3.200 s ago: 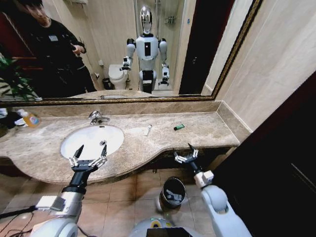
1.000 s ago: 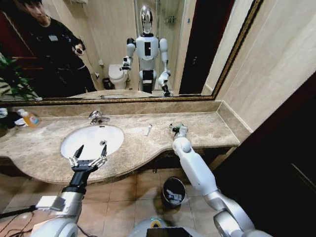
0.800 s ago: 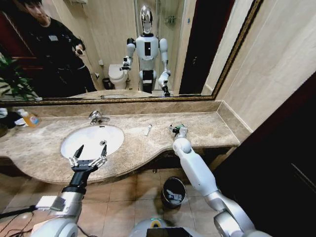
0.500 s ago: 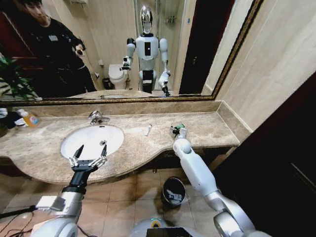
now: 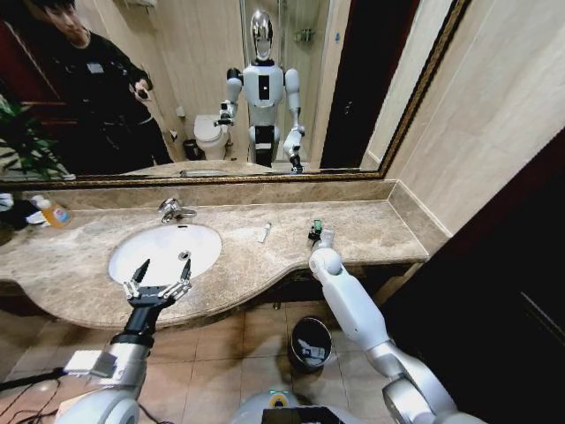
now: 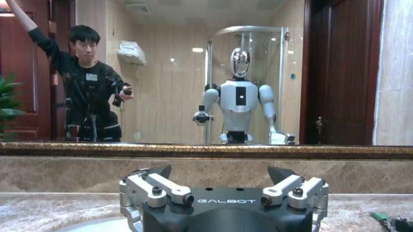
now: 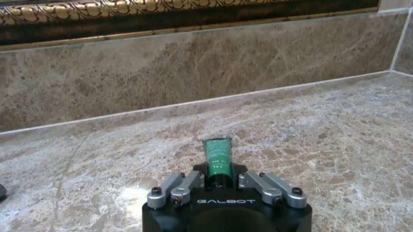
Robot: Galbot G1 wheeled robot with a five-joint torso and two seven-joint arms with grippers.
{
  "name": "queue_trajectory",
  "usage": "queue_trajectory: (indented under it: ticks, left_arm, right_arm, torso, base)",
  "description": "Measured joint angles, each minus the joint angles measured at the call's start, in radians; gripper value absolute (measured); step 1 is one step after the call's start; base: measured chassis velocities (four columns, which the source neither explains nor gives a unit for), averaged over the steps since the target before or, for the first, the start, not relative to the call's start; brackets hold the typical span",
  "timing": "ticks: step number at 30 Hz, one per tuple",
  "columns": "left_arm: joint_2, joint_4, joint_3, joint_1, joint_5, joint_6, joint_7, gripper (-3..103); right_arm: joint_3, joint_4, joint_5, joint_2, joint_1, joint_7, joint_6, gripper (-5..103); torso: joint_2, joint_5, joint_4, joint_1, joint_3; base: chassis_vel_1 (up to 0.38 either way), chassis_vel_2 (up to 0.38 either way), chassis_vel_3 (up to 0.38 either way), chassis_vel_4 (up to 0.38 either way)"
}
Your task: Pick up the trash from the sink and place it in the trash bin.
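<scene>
A: Pinching the green packet (image 7: pixel 217 159), is it? I mean the right tool (image 7: pixel 218 181).

B: Yes. Its fingers are pressed in on the packet's lower end, and the packet sticks straight out beyond them, its long axis in line with the tool. In the head view the packet (image 5: pixel 317 226) stands almost upright above the right half of the table (image 5: pixel 371 231), toward the back edge.

A: And the bin (image 5: pixel 310 343)?

B: On the floor under the table's front edge, below and nearer the robot than the right tool (image 5: pixel 314 234). That is the relation the carry turns on, I'd judge: the packet must come back over the front edge and down. The right arm is plainly the nearer one.

A: The left tool (image 5: pixel 160 281)?

B: Spread wide, holding nothing, hovering at the front rim of the sink (image 5: pixel 166 249). A small white tube (image 5: pixel 264 232) lies on the table between the sink and the right tool.

A: What does one view give that another lacks?

B: The right wrist view shows the pinch itself; the head view shows the bin. The left wrist view looks past the left tool (image 6: pixel 225 193) at the mirror (image 6: pixel 193 72).
</scene>
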State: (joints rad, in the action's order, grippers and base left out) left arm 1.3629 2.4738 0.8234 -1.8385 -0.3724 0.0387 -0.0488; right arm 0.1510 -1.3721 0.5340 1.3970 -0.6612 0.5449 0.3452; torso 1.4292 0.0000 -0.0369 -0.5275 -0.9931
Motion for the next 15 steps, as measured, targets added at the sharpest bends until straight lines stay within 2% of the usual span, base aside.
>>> queue_trajectory:
  ticks: [8,15]
  left_arm:
    - [0.000,0.000,0.000,0.000,0.000,0.000,0.000,100]
    - [0.000,0.000,0.000,0.000,0.000,0.000,0.000,100]
  right_arm:
    - [0.000,-0.030,-0.002,-0.016,-0.015,-0.014,-0.003,21]
    - [-0.018,-0.178,-0.002,-0.083,-0.072,-0.043,-0.006,21]
  torso:
    - [0.000,0.0001,0.0000,0.000,0.000]
    - [0.000,0.0002,0.0000,0.000,0.000]
  base:
    - [0.000,0.000,0.000,0.000]
    - [0.000,0.000,0.000,0.000]
